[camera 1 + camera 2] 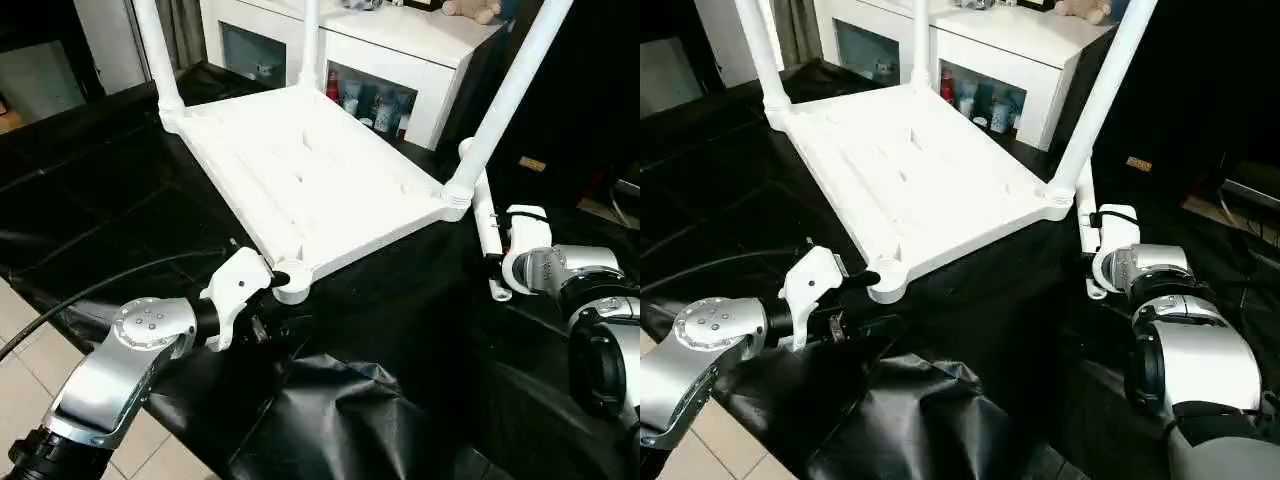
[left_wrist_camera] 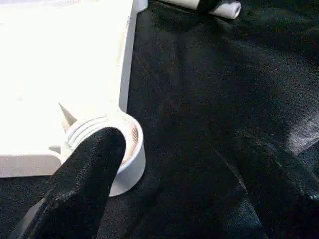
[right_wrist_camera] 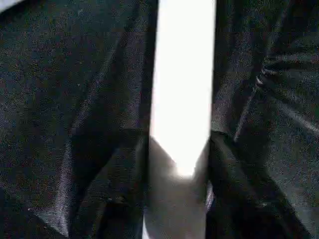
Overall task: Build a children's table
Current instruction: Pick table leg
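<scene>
White tabletop (image 1: 310,170) edge beside left gripper (image 1: 268,300)

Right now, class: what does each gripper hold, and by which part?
Right gripper straddles the loose leg's shaft; firm grip cannot be told. Left gripper: nothing, one finger at the empty corner socket.

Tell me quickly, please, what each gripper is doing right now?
Left gripper: open, one of its fingers at the tabletop's empty corner socket, holding nothing.
Right gripper: fingers on either side of the loose white leg; firm grip cannot be told.
</scene>
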Controlling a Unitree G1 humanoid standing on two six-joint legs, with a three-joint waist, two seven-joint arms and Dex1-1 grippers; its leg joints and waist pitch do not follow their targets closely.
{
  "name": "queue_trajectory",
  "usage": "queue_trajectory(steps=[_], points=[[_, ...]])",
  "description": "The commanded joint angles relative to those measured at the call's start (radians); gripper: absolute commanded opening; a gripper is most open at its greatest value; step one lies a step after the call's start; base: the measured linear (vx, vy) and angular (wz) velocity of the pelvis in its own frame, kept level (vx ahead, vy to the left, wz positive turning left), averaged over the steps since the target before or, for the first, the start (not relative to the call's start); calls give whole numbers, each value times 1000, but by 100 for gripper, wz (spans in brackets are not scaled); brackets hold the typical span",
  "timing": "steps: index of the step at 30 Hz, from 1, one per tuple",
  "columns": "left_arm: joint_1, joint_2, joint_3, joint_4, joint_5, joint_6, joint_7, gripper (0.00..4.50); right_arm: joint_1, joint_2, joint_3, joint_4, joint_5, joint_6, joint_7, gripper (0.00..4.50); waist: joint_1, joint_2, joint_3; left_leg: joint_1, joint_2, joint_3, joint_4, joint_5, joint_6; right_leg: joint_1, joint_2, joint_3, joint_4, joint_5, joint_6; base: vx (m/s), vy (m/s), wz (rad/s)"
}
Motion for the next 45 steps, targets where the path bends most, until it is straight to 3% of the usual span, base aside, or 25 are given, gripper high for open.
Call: queue_trajectory(steps=[1,6,7,8,15,19,22,27,28,29,31,32,33,34,35,36,37,38,39,40,41,42,43,44,45], points=[[7,-2,-4,13,10,-12,-1,401,15,-22,-32,-4,30,0,-12,159,3,3,-79,-10,30,3,-75,-111,27,79,-52,49,-75,-349,-151,0,0,0],[19,-24,7,13,4,-19,23,401,50,-22,-92,-39,85,-71,-7,133,5,1,-79,-11,31,4,-75,-107,30,78,-53,47,-80,-366,-136,0,0,0],[25,-29,5,8,2,-15,29,401,75,-19,-88,-57,86,-86,7,132,5,0,-79,-12,30,4,-74,-107,31,78,-53,47,-80,-368,-135,0,0,0],[27,-29,3,6,4,-14,31,401,89,-15,-88,-68,88,-97,16,131,7,8,-80,-12,30,3,-74,-98,35,79,-52,47,-78,-358,-132,0,0,0],[23,-42,7,5,11,-22,54,401,167,2,-98,-185,104,-227,69,130,6,3,-81,-11,32,4,-75,-100,43,78,-51,45,-83,-371,-126,0,0,0],[30,-131,78,34,29,-85,202,401,362,74,-159,-573,166,-324,-13,130,9,7,-83,-11,33,3,-77,-81,43,81,-47,46,-88,-346,-94,0,0,0],[32,-178,115,66,48,-104,298,401,478,153,-219,-821,207,-324,-94,130,6,9,-81,-10,30,3,-83,-91,40,78,-40,44,-97,-373,-42,0,0,0],[52,-220,127,65,51,-126,358,401,626,236,-208,-1052,172,-322,-184,130,0,23,-81,-7,31,0,-89,-128,32,74,-36,41,-103,-405,-21,0,0,0],[57,-231,124,64,58,-133,371,401,657,256,-205,-1098,162,-324,-210,130,-2,20,-78,-9,29,2,-90,-136,30,73,-35,42,-112,-420,-7,0,0,0],[62,-244,123,65,65,-149,380,401,689,274,-202,-1150,151,-324,-239,130,-1,29,-77,-3,33,0,-93,-150,29,71,-37,42,-114,-431,-10,0,0,0],[66,-257,125,66,63,-161,384,401,712,292,-205,-1194,153,-319,-264,130,-6,23,-76,-1,29,1,-94,-180,33,72,-36,40,-123,-470,1,0,0,0],[68,-266,131,67,59,-162,393,401,721,308,-218,-1234,166,-303,-282,130,2,22,-79,-9,17,5,-88,-173,70,83,-70,62,-126,-554,7,0,0,0],[68,-269,133,69,58,-163,397,401,726,313,-220,-1252,168,-294,-288,130,-4,28,-81,19,15,32,-67,-173,61,53,-56,94,-147,-603,19,0,0,0],[68,-269,134,70,59,-164,401,401,728,311,-217,-1262,166,-289,-288,130,14,8,-83,37,-3,55,-36,-225,49,44,-42,156,-151,-682,22,0,0,0],[68,-269,134,72,59,-166,403,401,731,310,-214,-1274,166,-282,-289,130,19,-6,-83,15,-13,45,-26,-224,65,76,-58,193,-152,-699,13,-6,47,-42],[68,-269,134,72,59,-166,403,401,731,310,-214,-1274,166,-282,-289,130,54,-8,-78,13,-22,27,29,-211,88,79,-103,283,-185,-823,12,-19,77,-51],[68,-269,134,73,59,-167,405,401,734,307,-210,-1280,166,-276,-287,130,62,-15,-68,-3,-37,-8,66,-206,87,94,-112,352,-198,-900,0,-19,77,-51],[69,-267,137,73,59,-168,408,401,741,304,-201,-1295,161,-261,-291,130,61,-16,-67,-12,-57,-37,78,-194,76,95,-77,385,-194,-878,-16,-36,128,-50],[70,-268,139,73,61,-168,408,401,745,306,-197,-1307,159,-253,-297,130,59,-19,-66,-7,-69,-43,82,-196,77,87,-54,397,-197,-853,-23,-54,183,-49],[72,-268,142,71,63,-168,408,401,748,309,-194,-1315,157,-248,-302,130,56,-2,-67,16,-84,-50,65,-190,99,67,-9,410,-199,-791,-22,-54,183,-49],[75,-269,145,71,64,-169,408,401,751,311,-189,-1324,157,-243,-307,130,44,2,-64,33,-87,-51,39,-183,123,54,23,408,-199,-769,-5,-86,230,-39],[77,-268,148,70,64,-170,408,401,753,314,-184,-1332,157,-237,-309,130,9,22,-56,101,-65,-37,-46,-254,187,-22,116,319,-162,-680,31,-148,256,-39],[77,-267,149,70,64,-170,409,401,754,314,-181,-1335,158,-234,-309,130,-24,50,-59,93,12,7,-122,-406,281,-76,124,134,9,-525,1,-148,256,-39],[78,-264,152,72,63,-170,410,401,757,314,-174,-1341,156,-225,-308,130,-39,42,-68,63,85,9,-170,-445,296,-34,47,29,140,-317,-50,-164,273,-54],[77,-263,153,75,63,-171,409,401,757,315,-172,-1343,156,-223,-308,130,-24,51,-46,43,101,38,-193,-456,268,-31,27,-7,157,-275,-70,-151,270,-64]])
